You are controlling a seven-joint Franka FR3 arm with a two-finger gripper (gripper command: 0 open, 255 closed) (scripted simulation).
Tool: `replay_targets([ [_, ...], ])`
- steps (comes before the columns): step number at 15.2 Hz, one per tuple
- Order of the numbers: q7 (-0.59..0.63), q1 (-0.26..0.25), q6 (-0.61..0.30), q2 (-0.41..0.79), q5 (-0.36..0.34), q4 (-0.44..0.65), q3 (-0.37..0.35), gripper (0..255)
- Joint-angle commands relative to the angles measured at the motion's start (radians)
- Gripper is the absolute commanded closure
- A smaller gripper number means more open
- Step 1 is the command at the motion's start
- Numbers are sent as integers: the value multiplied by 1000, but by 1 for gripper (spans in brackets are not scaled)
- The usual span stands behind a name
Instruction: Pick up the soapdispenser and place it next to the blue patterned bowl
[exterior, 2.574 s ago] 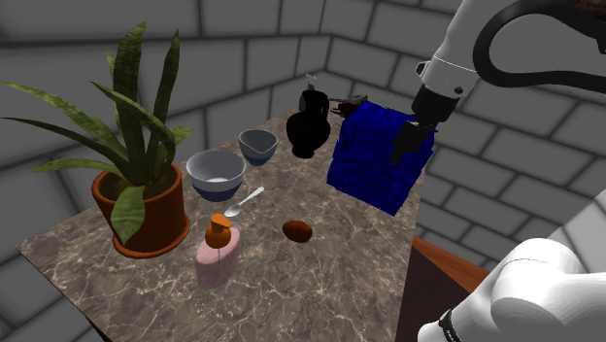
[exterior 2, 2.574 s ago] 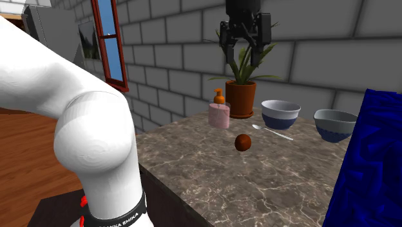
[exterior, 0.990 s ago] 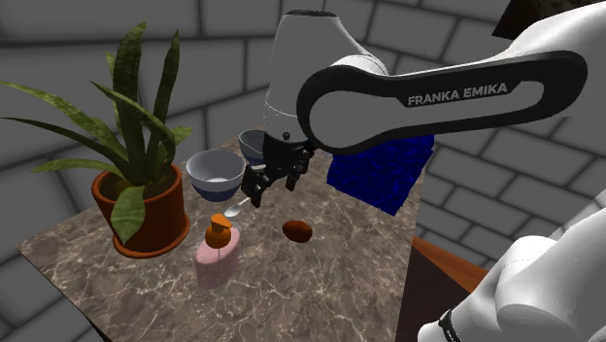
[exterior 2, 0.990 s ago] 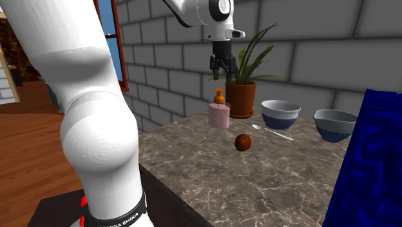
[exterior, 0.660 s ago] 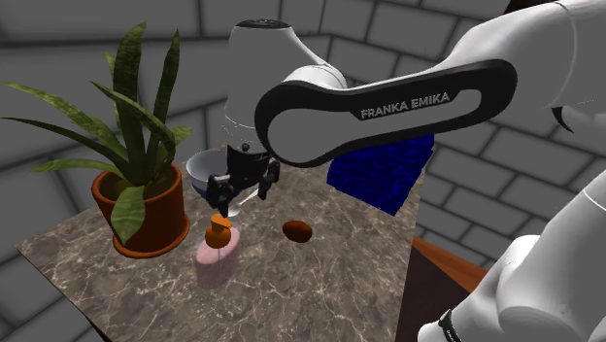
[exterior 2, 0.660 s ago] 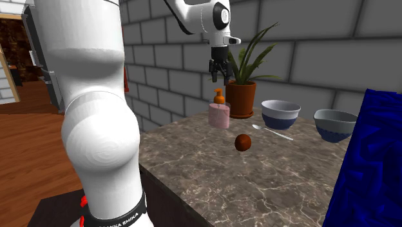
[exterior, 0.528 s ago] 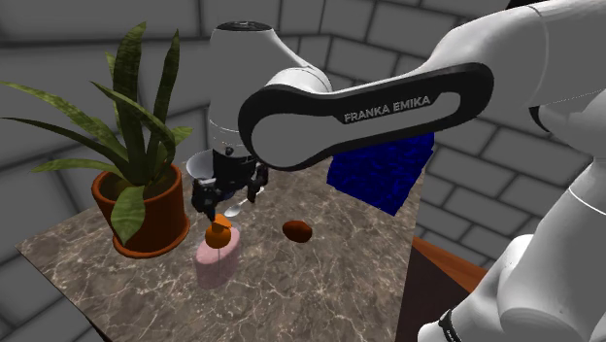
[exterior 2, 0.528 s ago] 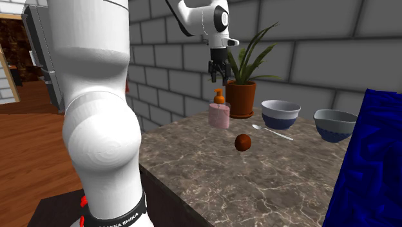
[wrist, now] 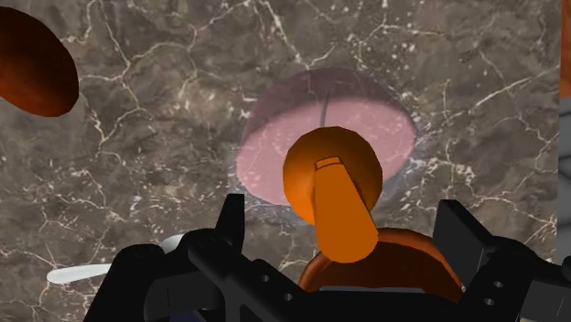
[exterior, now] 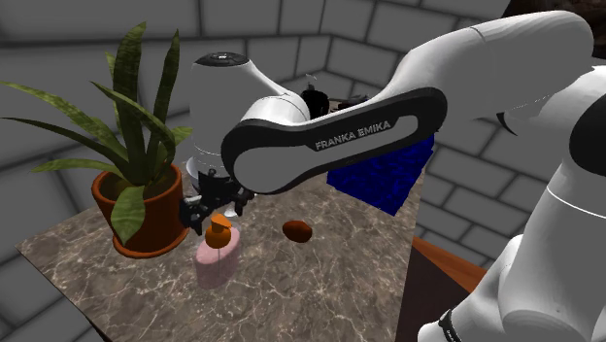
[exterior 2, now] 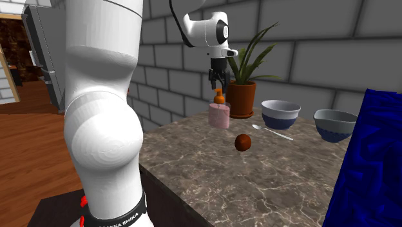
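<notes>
The soap dispenser [exterior: 215, 258] has a pink see-through body and an orange pump; it stands upright on the marble table [exterior: 301, 291], close to the plant pot. In the second exterior view the soap dispenser [exterior 2: 219, 115] is left of two bowls with blue lower halves, one nearer [exterior 2: 280, 114] and one farther right [exterior 2: 334, 125]. My gripper [exterior: 215, 213] hangs open just above the pump, not touching it. In the wrist view the orange pump [wrist: 331, 178] lies between and beyond the spread fingers of the gripper [wrist: 346, 230]. From the side, the gripper [exterior 2: 218, 83] points straight down.
A potted plant [exterior: 142, 206] in a terracotta pot stands right beside the dispenser. A brown rounded object [exterior: 297, 230] lies mid-table and a spoon [exterior 2: 274, 133] near the bowls. A large blue box [exterior: 388, 181] and a black jug [exterior: 314, 98] stand at the far end.
The gripper has travelled from beside the blue box across the table toward the shoulder view's left, then lowered over the dispenser's pump. Its fingers stayed open. Nothing on the table moved.
</notes>
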State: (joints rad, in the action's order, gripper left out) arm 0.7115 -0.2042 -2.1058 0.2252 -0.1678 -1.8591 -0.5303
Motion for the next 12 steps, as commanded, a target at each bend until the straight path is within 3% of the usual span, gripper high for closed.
replay_targets([
  [1,7,-3,-19,11,-8,-9,2,0],
  [9,7,-3,-19,11,-8,-9,2,0],
  [10,7,-3,-19,11,-8,-9,2,255],
  [12,7,-3,-19,11,-8,-9,2,255],
])
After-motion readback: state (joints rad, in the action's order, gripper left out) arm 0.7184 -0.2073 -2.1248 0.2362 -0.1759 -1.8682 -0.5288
